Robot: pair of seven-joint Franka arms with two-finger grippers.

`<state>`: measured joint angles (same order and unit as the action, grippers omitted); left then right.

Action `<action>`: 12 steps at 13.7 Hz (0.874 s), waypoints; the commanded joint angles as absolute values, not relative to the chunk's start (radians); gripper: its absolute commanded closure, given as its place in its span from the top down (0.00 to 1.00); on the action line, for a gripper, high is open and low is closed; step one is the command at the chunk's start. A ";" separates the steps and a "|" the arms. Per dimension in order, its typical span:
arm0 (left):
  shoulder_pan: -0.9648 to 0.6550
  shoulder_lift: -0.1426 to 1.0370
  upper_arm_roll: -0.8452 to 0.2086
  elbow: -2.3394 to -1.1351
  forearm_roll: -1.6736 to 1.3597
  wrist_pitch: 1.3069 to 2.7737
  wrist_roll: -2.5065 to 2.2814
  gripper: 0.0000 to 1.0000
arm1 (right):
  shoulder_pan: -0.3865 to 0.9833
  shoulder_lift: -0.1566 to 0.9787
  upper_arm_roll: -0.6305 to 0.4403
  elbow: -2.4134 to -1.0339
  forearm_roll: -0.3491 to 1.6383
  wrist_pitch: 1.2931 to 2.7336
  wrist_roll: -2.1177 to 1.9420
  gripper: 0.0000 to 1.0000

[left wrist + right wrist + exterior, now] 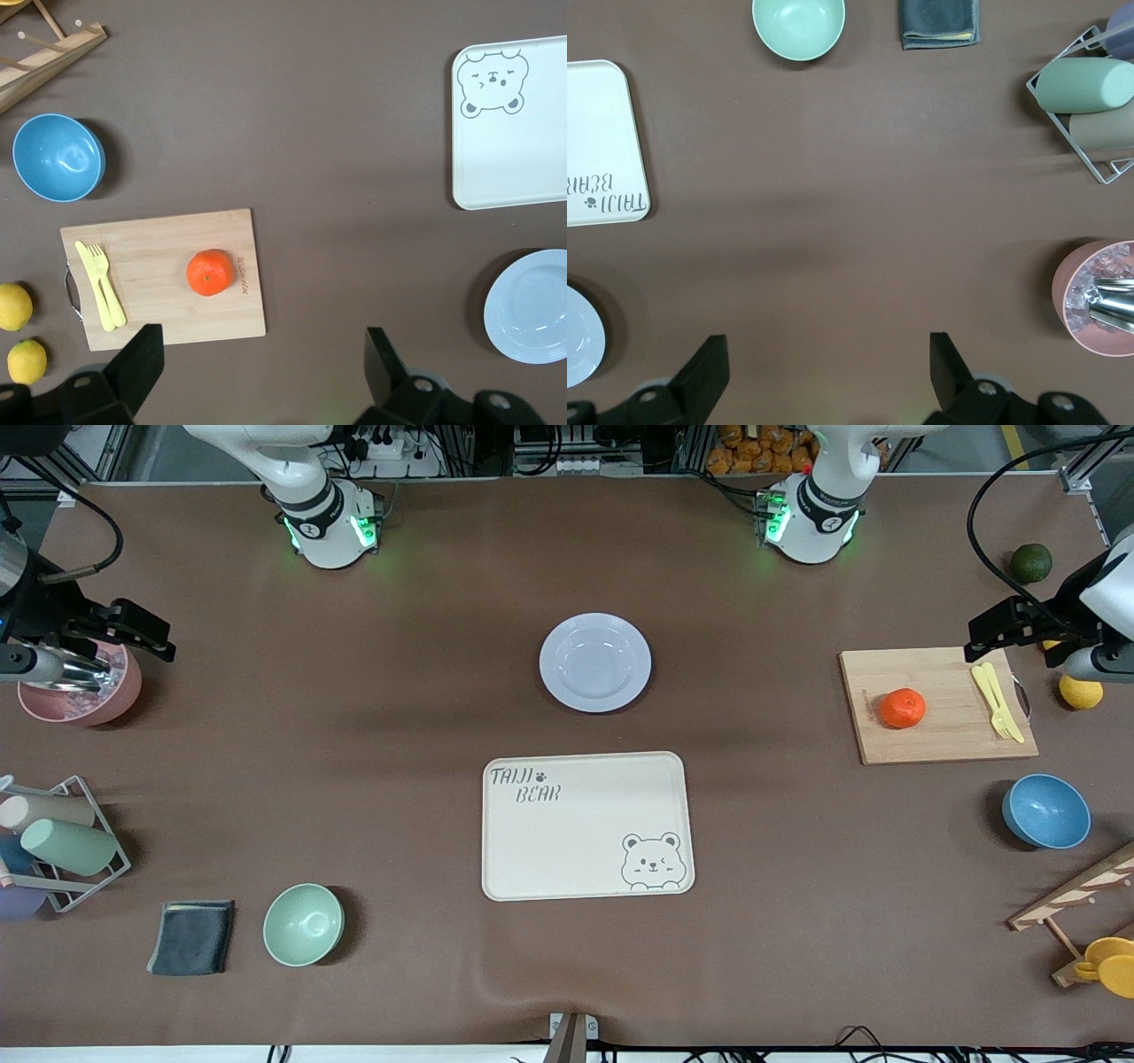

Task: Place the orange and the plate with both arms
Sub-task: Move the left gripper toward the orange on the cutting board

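One tray (586, 825) sits mid-table, bare for loading; one plate (594, 662) lies just farther from the front camera. One orange (902, 708) rests on the cutting board (935, 731). The left gripper (264, 359) hangs above that board, the right gripper (828, 363) over the pink bowl (81, 688), both jaws spread, empty

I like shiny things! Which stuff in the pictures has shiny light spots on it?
Front view: the plate and blue bowl show soft glare. Left wrist view: the orange has a small highlight. Right wrist view: the metal scoop in the pink bowl gleams.
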<state>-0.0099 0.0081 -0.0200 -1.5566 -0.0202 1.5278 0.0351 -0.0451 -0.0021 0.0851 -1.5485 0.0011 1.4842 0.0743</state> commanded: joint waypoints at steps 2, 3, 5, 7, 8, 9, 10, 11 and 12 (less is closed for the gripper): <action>-0.008 0.014 -0.017 -1.540 -0.028 1.516 0.035 1.00 | -0.058 -0.002 0.104 -1.542 -0.002 1.483 0.087 1.00; -0.005 0.015 -0.017 -1.540 -0.028 1.516 0.037 1.00 | -0.058 -0.002 0.104 -1.542 -0.002 1.483 0.087 1.00; -0.003 0.017 -0.015 -1.542 -0.026 1.511 0.037 1.00 | -0.057 -0.002 0.104 -1.543 -0.002 1.482 0.089 1.00; -0.003 0.029 -0.017 -1.563 0.003 1.467 0.037 1.00 | -0.057 0.002 0.106 -1.543 -0.002 1.483 0.089 1.00; -0.003 0.034 -0.017 -1.586 0.029 1.468 0.029 1.00 | -0.048 0.002 0.104 -1.543 -0.002 1.482 0.089 1.00; -0.003 0.037 -0.018 -1.600 0.050 1.470 0.022 1.00 | -0.046 0.002 0.106 -1.543 -0.002 1.482 0.089 1.00; -0.003 0.034 -0.017 -1.638 0.051 1.477 0.000 1.00 | -0.046 0.002 0.104 -1.543 -0.002 1.482 0.089 1.00; 0.005 0.026 -0.017 -1.690 0.052 1.529 -0.018 1.00 | -0.045 0.002 0.104 -1.543 -0.002 1.483 0.089 1.00; 0.024 0.023 -0.017 -1.738 0.057 1.596 -0.017 1.00 | -0.044 0.003 0.104 -1.543 -0.002 1.483 0.089 1.00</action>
